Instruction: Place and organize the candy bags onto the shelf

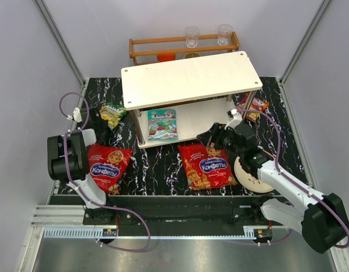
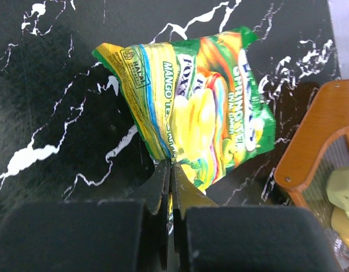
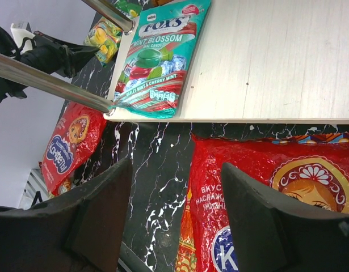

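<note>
The white two-tier shelf (image 1: 191, 79) stands at the back centre, and a teal candy bag (image 1: 162, 124) lies flat on its lower board (image 3: 276, 62). On the black mat left of the shelf lies a green-yellow bag (image 2: 202, 107), its near edge pinched in my shut left gripper (image 2: 171, 170). Two large red bags lie in front of the shelf, one at the left (image 1: 108, 165) and one at the centre (image 1: 207, 165). My right gripper (image 3: 177, 165) hangs open over the centre red bag's (image 3: 265, 187) back edge, holding nothing. A small red-orange bag (image 1: 253, 105) lies by the shelf's right post.
A brown wooden rack (image 1: 183, 45) with two glasses stands behind the shelf; its end (image 2: 316, 153) is close to the green-yellow bag. A round plate (image 1: 251, 175) lies under my right arm. A metal shelf post (image 3: 49, 82) crosses the right wrist view.
</note>
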Motion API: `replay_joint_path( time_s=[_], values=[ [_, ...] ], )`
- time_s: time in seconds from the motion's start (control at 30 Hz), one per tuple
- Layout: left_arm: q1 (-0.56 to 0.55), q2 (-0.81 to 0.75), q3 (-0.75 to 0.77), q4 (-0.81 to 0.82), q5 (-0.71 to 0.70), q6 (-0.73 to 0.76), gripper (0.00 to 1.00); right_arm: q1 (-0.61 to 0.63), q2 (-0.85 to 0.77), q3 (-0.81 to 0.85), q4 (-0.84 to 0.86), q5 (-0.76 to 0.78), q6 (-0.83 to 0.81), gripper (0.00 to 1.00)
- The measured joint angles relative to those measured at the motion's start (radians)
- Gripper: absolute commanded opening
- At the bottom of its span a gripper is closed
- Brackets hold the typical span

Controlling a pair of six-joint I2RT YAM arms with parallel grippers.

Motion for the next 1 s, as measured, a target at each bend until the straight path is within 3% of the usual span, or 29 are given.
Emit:
replay_joint_path(
  time_s=[0.17, 0.43, 0.8, 1.0],
  values=[
    [-0.001, -0.199, -0.082, -0.037, 0.009, -0.005, 0.00, 0.000, -0.026, 0.000, -0.016, 0.008, 0.000, 0.72],
    [-0.001, -0.830, -0.290, -0.160, 0.023, -0.025, 0.00, 0.000, -0.067, 0.000, -0.075, 0.043, -0.002, 0.73],
    [-0.011, -1.489, -0.377, -0.697, 0.140, -0.021, 0.00, -0.001, -0.170, 0.023, -0.220, 0.072, -0.008, 0.72],
    [-0.146, -1.634, -0.365, -0.956, 0.149, -0.034, 0.00, -0.001, -0.238, 0.024, -0.301, 0.074, -0.007, 0.71]
  ],
)
